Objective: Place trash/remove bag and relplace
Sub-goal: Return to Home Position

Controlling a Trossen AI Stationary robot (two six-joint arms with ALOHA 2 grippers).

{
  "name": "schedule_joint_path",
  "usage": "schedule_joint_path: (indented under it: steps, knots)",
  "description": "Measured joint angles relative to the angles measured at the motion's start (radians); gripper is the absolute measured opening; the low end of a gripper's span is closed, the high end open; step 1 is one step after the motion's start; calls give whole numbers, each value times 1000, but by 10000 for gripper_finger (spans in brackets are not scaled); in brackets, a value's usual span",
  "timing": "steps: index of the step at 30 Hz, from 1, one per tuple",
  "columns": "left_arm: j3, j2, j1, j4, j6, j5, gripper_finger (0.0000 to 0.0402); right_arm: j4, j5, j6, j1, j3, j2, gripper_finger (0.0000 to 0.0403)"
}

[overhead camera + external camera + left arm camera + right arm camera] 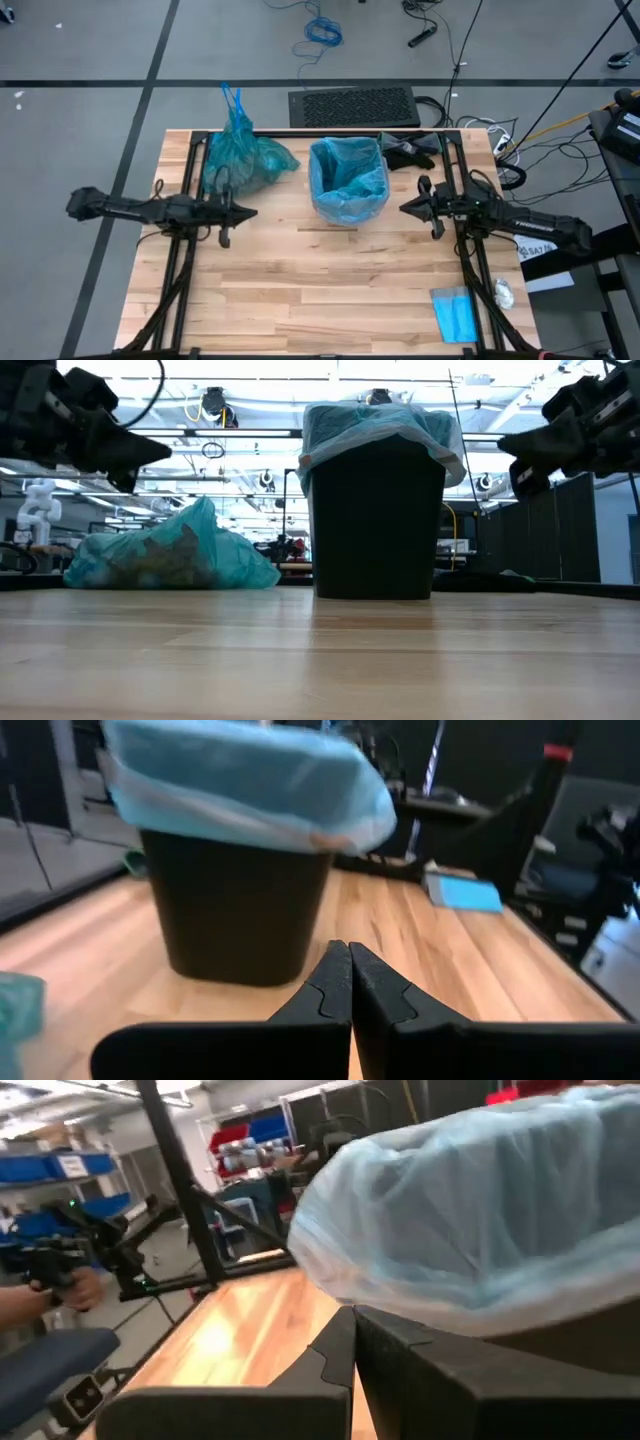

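Left tool [350, 948], right tool [353, 1312] pinched closed, empty, flanking black plastic bin [375, 520]; risk of snagging pale-blue plastic liner [380, 420] in retreat.

Left gripper [248, 211] and right gripper [406, 207], both closed, point toward each other, raised level.

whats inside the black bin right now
A sky-blue liner lines the black bin, its edge folded out over the rim. From above, only crinkled plastic shows inside, with no scraps visible. The bin's floor under the liner is covered.
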Motion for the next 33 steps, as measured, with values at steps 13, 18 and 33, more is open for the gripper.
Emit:
schedule_joint_path:
  steps: [13,18,33]
  knots:
    - [1,-232,0,-150,-24,-191,1,5,117,75,-34,0,-40,0]
    - [1,-232,0,-150,-24,-187,1,6,104,74,-34,0,-36,0]
    - [1,-232,0,-147,-25,-181,1,6,103,74,-34,0,-36,0]
